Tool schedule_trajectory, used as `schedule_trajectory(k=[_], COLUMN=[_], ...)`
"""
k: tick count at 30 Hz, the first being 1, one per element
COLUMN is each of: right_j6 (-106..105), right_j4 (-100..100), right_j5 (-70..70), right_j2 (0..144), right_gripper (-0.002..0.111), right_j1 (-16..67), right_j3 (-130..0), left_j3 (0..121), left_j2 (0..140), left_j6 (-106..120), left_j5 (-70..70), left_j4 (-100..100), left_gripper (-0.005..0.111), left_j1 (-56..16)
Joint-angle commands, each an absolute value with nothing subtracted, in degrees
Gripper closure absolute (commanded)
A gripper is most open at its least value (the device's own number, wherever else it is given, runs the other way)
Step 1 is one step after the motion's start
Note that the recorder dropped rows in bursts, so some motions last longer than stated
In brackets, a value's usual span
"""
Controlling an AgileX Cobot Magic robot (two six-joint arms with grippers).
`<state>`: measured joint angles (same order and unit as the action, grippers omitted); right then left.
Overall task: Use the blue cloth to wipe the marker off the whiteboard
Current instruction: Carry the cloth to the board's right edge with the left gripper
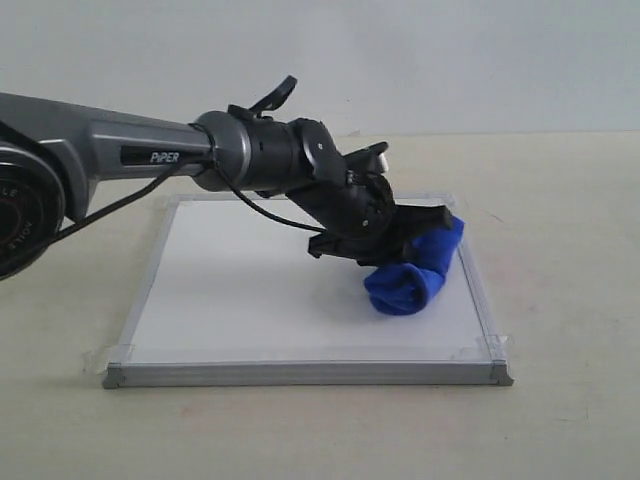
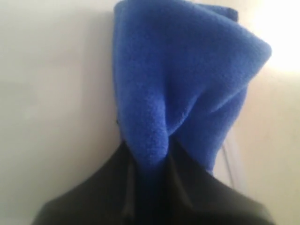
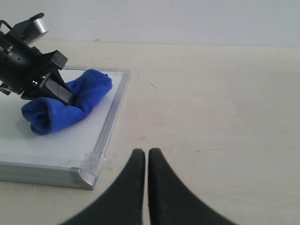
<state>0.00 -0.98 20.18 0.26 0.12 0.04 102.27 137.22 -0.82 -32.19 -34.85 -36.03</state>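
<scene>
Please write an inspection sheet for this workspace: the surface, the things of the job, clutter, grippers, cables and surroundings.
Surface: beige table, bare around the board.
Whiteboard: lies flat, grey frame, clear tape at the near corners.
Blue cloth: rolled, resting on the board near its right edge.
Marker line: none seen on the uncovered board; under the cloth cannot be told.
Clutter: nothing seen.
Left gripper: jaws closed on the cloth.
Right gripper: jaws closed, empty, over the table off the board.
Cables: black cable along the left arm.
Surroundings: plain pale wall.
</scene>
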Motion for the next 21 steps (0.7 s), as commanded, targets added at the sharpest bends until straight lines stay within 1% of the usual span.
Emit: schedule_trajectory(k=[1,4,7,13,18,21], right_j6=[0.0,0.0,0.0,0.0,0.0,0.0], right_j4=[-0.89,-0.89,-0.89,-0.89,-0.89,-0.89], right_j5=[19.72,19.72,19.72,19.72,19.72,19.72], right_j2=[0.0,0.0,0.0,0.0,0.0,0.0], right_gripper=[0.108,0.108,0.108,0.108,0.108,0.108], right_j1=[0.0,0.0,0.0,0.0,0.0,0.0], right_j3=[0.0,0.0,0.0,0.0,0.0,0.0], left_j3=[101.98,101.98,101.98,101.98,101.98,101.98], left_j2=[137.41,137.04,137.04,137.03,136.91,136.66], left_j6=[-9.18,-9.24,-2.5,14.4,28.29,34.41], left_j5=[-32.03,-31.22,-30.53,-31.21,-38.16,-38.79], left_j4=[-25.07,-31.29,-42.26,-64.51,-92.1,-98.63], left_gripper=[0.102,0.102,0.102,0.102,0.102,0.102], left_j1=[-30.01,-26.85,-26.57,-30.85,-34.16,-35.66])
